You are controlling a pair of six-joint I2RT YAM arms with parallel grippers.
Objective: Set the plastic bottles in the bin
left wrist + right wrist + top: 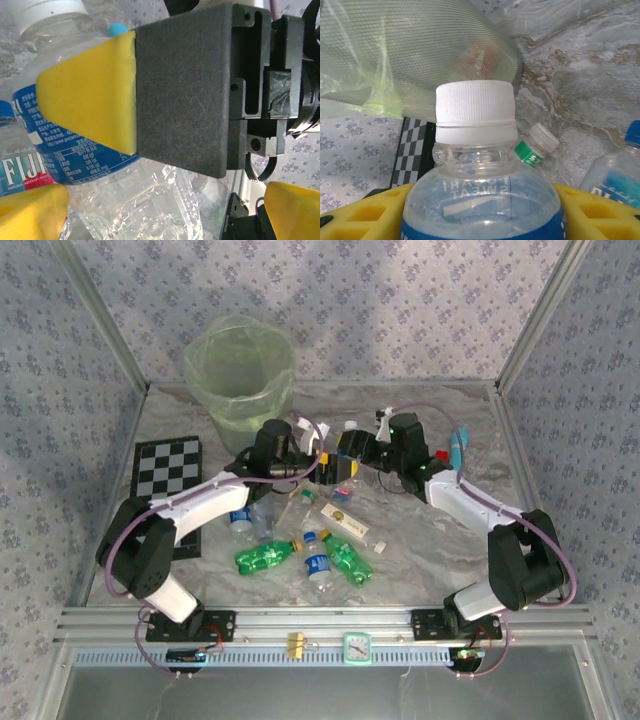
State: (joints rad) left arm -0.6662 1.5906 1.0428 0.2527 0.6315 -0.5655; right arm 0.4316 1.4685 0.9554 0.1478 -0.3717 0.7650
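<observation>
Bottles (262, 557) clutter the table (430, 550) (checkerboard (165, 468) beside); bin (240, 375) beyond.

From the right wrist, the white-capped bottle (482, 195) is cut off through its blue label by the lower edge, and it hides most of a green-labelled bottle (536, 149) behind it. The bin (420, 55) runs off the top and left, a blue-capped bottle (625, 170) off the right. From the left wrist, a yellow-tipped black block (180, 85) covers much of a blue-labelled bottle (65, 145), and the Fiji bottle (20, 170) is clipped at the left edge. Overhead, the left arm (200, 505) hides part of a clear bottle (263, 520) on the counter (430, 540)
</observation>
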